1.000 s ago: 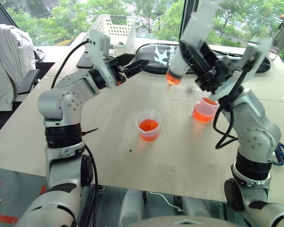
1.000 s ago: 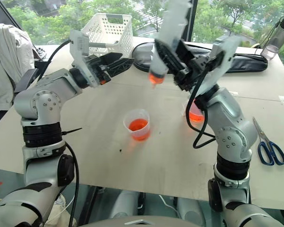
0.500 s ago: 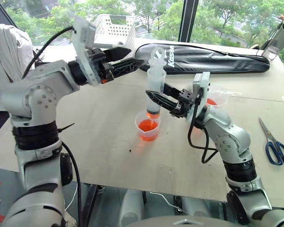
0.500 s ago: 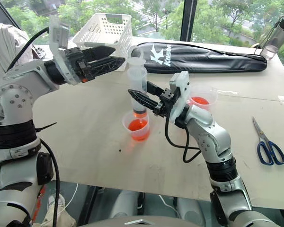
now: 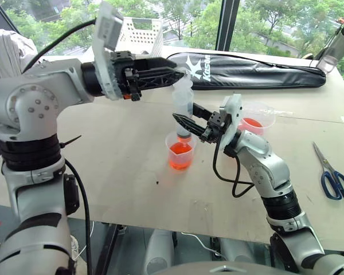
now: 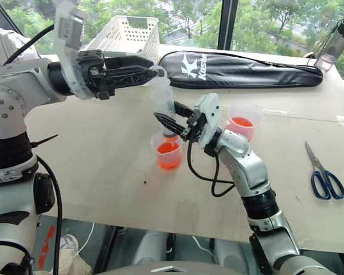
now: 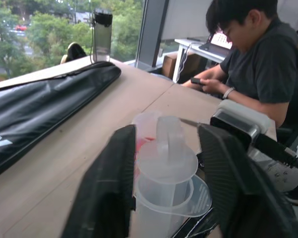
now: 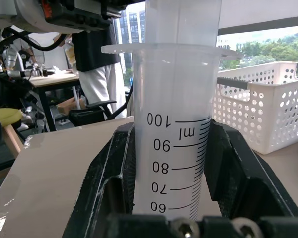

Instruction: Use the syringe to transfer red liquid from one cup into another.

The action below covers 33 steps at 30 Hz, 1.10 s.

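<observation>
Clear syringe [image 5: 183, 109] upright in right gripper [image 5: 186, 122], tip in smaller cup [image 5: 180, 155]

Looks like an office or lab workspace up in a building: a big pale worktable [image 5: 120, 172] sits right against floor-to-ceiling windows [image 5: 258, 23] at 12 o'clock, with green trees outside. In the left wrist view a person [image 7: 258, 54] sits at another desk looking at a phone, and in the right wrist view there are more desks and office chairs [image 8: 89, 114] in the background. Random desk clutter too: white plastic basket [image 5: 139, 34], blue scissors [image 5: 334, 175] at 3 o'clock, a long black bag [image 5: 258, 70].
</observation>
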Each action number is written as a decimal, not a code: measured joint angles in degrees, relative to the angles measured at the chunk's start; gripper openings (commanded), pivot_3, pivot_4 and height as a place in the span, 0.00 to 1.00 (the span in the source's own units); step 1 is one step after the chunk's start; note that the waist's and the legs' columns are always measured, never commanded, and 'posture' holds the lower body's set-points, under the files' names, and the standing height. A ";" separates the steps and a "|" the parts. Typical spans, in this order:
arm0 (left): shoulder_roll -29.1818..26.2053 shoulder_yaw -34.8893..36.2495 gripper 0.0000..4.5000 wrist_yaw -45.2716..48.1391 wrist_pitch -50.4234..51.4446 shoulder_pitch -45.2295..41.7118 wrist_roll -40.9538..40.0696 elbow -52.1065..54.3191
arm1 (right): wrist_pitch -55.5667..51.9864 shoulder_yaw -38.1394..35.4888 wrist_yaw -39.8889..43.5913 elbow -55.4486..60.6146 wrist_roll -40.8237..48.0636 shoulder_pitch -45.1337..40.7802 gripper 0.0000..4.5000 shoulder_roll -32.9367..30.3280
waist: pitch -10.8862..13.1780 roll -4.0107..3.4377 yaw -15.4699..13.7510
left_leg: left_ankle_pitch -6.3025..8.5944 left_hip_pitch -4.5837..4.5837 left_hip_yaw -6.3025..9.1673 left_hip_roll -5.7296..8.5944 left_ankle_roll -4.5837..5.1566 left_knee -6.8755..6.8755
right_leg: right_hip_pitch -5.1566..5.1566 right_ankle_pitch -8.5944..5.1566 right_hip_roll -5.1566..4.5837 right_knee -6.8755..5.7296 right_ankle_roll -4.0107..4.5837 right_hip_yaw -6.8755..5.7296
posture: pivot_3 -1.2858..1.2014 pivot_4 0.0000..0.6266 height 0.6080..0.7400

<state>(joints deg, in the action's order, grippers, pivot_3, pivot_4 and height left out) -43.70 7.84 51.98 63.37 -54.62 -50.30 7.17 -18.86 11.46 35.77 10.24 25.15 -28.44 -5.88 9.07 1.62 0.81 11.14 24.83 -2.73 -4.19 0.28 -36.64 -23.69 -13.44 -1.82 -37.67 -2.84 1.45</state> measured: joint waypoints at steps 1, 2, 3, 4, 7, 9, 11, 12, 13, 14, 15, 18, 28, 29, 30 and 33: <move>-0.11 -0.63 0.05 0.38 -0.22 0.12 0.42 0.00 | 0.19 0.00 -0.09 0.00 -0.17 0.00 0.33 0.20 | 0.00 0.00 0.00 | 0.00 0.00 0.00 0.00 0.00 0.00 | 0.00 0.00 0.00 0.00 0.00 0.00 | 0.52 0.24 0.88; -0.53 -1.28 0.00 0.75 -0.79 0.22 0.96 0.08 | 0.19 -0.01 -0.12 -0.06 -0.45 0.14 0.33 0.16 | 0.00 0.00 -0.01 | 0.00 0.00 -0.01 0.00 0.00 0.00 | 0.00 0.00 -0.01 0.01 0.00 0.01 | 0.52 0.24 0.88; -0.63 -1.57 0.00 0.86 -1.17 0.29 1.17 0.10 | 0.19 0.00 -0.09 -0.06 -0.53 0.20 0.33 0.12 | 0.00 0.00 0.00 | 0.00 0.00 -0.02 0.00 0.00 0.00 | 0.00 0.00 -0.01 0.01 0.00 0.02 | 0.52 0.24 0.88; -0.63 -1.70 0.00 0.95 -1.48 0.37 1.41 0.13 | 0.18 0.00 -0.09 -0.09 -0.61 0.20 0.33 0.12 | 0.00 0.00 0.00 | 0.00 0.00 -0.02 0.00 0.00 0.00 | 0.00 0.00 -0.01 0.00 0.00 0.02 | 0.52 0.24 0.88; -0.65 -2.41 0.00 1.66 -3.06 0.97 2.61 0.23 | 0.18 0.00 0.01 -0.31 -1.24 0.21 0.33 -0.01 | 0.00 0.00 -0.01 | 0.00 0.00 -0.01 0.00 0.00 0.00 | 0.00 0.00 0.00 0.00 0.01 0.01 | 0.52 0.24 0.88; -0.65 -2.82 0.00 1.96 -3.69 1.02 2.99 0.23 | 0.18 -0.01 0.06 -0.36 -1.52 0.22 0.33 -0.01 | 0.00 0.00 -0.01 | 0.00 0.00 -0.01 0.00 0.00 0.00 | 0.00 0.00 0.00 0.00 0.01 0.01 | 0.52 0.24 0.88; -0.66 -2.87 0.00 2.35 -3.85 1.02 3.04 0.19 | 0.18 -0.03 0.17 -0.36 -1.64 0.22 0.33 -0.01 | 0.00 0.00 0.00 | 0.00 0.00 -0.02 0.00 0.00 0.00 | 0.00 0.00 0.00 0.01 0.00 0.01 | 0.52 0.24 0.88; -0.72 -2.87 0.00 2.57 -3.88 1.02 3.05 0.15 | 0.18 -0.03 0.26 -0.36 -1.64 0.22 0.33 -0.01 | 0.01 0.00 0.00 | 0.00 0.00 -0.02 0.00 0.00 0.00 | 0.00 0.00 0.00 0.01 0.00 0.01 | 0.52 0.24 0.88; -0.98 -2.88 0.00 3.07 -3.88 1.02 3.03 0.07 | 0.18 -0.03 0.58 -0.35 -1.63 0.22 0.33 -0.02 | 0.01 0.00 0.00 | 0.00 0.00 -0.01 0.00 0.00 0.00 | 0.00 0.00 0.00 0.00 0.01 0.01 | 0.52 0.24 0.88; -1.08 -2.88 0.00 3.25 -3.88 1.02 3.04 0.05 | 0.18 -0.03 0.75 -0.35 -1.61 0.22 0.33 -0.03 | 0.01 0.00 0.00 | 0.00 0.00 -0.01 0.00 0.00 0.00 | 0.00 0.00 0.00 0.00 0.00 0.01 | 0.52 0.24 0.88; -1.33 -2.90 0.00 3.84 -3.88 1.01 3.03 0.02 | 0.18 -0.03 1.14 -0.34 -1.49 0.22 0.33 -0.08 | 0.01 0.00 0.00 | 0.00 0.00 -0.01 0.00 0.00 0.00 | 0.00 0.00 0.00 0.00 0.00 0.01 | 0.52 0.24 0.88; -1.77 -2.96 0.00 4.77 -3.87 1.01 2.99 0.02 | -0.16 -0.07 1.83 -0.31 -0.70 0.22 0.33 -0.14 | 0.01 0.00 -0.01 | 0.00 0.00 -0.02 0.00 0.00 0.00 | 0.00 0.00 0.00 0.01 0.00 0.01 | 0.52 0.24 0.88; -2.28 -2.58 0.00 5.17 -3.47 4.31 2.77 2.06 | -3.05 -0.09 2.74 -0.17 0.71 0.21 0.33 -0.15 | 0.01 0.01 0.00 | 0.00 0.01 -0.02 0.00 0.00 0.00 | -0.01 0.00 -0.01 0.01 0.01 0.01 | 0.52 0.24 0.88; -2.37 -2.51 0.00 5.11 -3.38 4.61 2.77 2.40 | -3.08 -0.09 2.78 -0.16 0.73 0.21 0.33 -0.14 | 0.01 0.01 0.00 | 0.00 0.00 -0.02 0.00 0.00 0.00 | -0.01 0.00 -0.01 0.01 0.01 0.01 | 0.52 0.24 0.88; -2.45 -2.34 0.00 5.08 -3.23 4.95 2.74 2.65 | -3.08 -0.09 2.79 -0.13 0.76 0.21 0.33 -0.14 | 0.01 0.01 0.00 | 0.00 0.00 -0.02 0.00 0.00 0.00 | -0.01 -0.01 -0.01 0.01 0.01 0.01 | 0.52 0.24 0.88; -2.46 -1.96 0.00 4.58 -2.50 5.53 2.54 3.36 | -3.09 -0.08 2.79 -0.07 0.77 0.18 0.33 -0.02 | 0.01 0.01 -0.01 | 0.00 0.00 0.00 0.00 0.00 0.00 | -0.01 -0.01 -0.01 0.00 0.01 0.00 | 0.52 0.24 0.88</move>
<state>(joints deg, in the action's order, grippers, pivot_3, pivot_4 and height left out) -46.16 5.87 56.56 60.87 -49.10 -47.76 10.53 -21.95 11.37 38.57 10.17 25.92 -28.26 -5.89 9.08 1.63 0.80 11.14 24.84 -2.73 -4.19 0.28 -36.64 -23.70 -13.45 -1.83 -37.67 -2.83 1.46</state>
